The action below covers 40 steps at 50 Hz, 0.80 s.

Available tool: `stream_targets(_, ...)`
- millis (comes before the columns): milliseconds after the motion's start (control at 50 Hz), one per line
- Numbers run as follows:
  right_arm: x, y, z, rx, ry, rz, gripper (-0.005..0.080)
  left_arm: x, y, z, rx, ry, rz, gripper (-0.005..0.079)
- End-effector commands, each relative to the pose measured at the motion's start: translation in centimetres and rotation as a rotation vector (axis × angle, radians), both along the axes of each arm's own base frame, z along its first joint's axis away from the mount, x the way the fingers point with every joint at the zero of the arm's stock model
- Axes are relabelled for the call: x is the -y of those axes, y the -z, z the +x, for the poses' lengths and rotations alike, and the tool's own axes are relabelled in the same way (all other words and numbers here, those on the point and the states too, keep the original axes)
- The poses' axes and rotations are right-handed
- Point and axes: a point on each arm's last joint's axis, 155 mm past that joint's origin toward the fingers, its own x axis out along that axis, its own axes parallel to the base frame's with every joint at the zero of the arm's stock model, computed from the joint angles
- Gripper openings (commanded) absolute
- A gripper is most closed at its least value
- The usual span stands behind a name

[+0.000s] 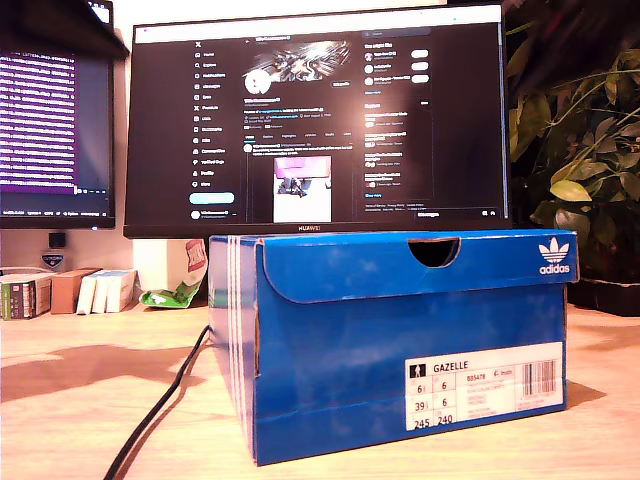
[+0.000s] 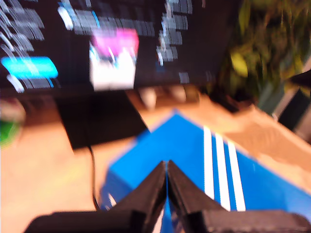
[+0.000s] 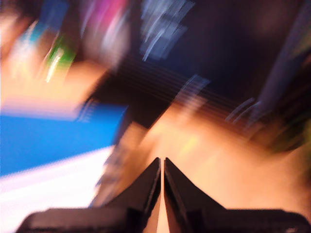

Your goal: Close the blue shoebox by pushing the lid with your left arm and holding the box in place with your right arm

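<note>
**Lid looks down already; little or nothing left**

Blue Adidas Gazelle shoebox (image 1: 400, 340) sits on the wooden desk (image 1: 90, 400), in front of the Huawei monitor (image 1: 315, 120). Lid (image 1: 400, 262) lies flat over the box in the exterior view, front flap overlapping the box wall, no visible gap. Judged closed, or within a final press of closed. Contents not visible; thumb cutout (image 1: 434, 251) shows only dark.

The arms appear only in the top corners of the exterior view, so nothing touches the box there.

First gripper (image 2: 166, 167): jaws pressed together, nothing between them, hovering above the striped lid top (image 2: 216, 165). Heavy blur, contact not confirmed.

Second gripper (image 3: 162, 165): jaws also together, empty, over bare desk (image 3: 218, 160) with the box just off to one side. Not bracing it.

Remaining, if anything: check that the lid is seated evenly.
</note>
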Motion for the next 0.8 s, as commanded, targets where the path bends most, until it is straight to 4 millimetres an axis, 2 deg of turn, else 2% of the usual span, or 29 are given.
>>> stream_targets(0, -0.4, 0.2, -0.1, -0.009, 0.005, 0.039, -0.001, -0.5, -1.4, 0.5, 0.057, -0.02, 0.004, -0.0019)
stream_targets(60, 0.1, -0.7, 0.0, 0.004, 0.045, 0.08, -0.001, -1.1, -1.4, 0.7, 0.066, -0.048, 0.019, -0.0013)
stream_targets(280, 3.2, -2.4, 0.3, 0.063, 0.149, 0.077, -0.001, -3.9, 0.9, 0.6, 0.031, -0.162, 0.171, -0.0013)
stream_targets(440, 4.3, -3.8, -0.4, 0.103, 0.175, 0.081, -0.001, -5.1, -0.7, 0.3, 0.096, -0.21, 0.182, -0.0013)
stream_targets(560, 5.2, -4.9, -0.6, 0.142, 0.21, 0.065, -0.001, -6.7, -0.5, 0.5, 0.083, -0.259, 0.19, -0.0013)
stream_targets(660, 6.6, -5.0, -1.0, 0.165, 0.267, 0.041, -0.001, -7.5, -0.5, 0.5, 0.079, -0.265, 0.189, -0.0013)
stream_targets(780, 7.4, -4.5, -2.1, 0.183, 0.295, 0.039, -0.001, -8.1, -1.4, 0.1, 0.107, -0.277, 0.183, -0.0013)
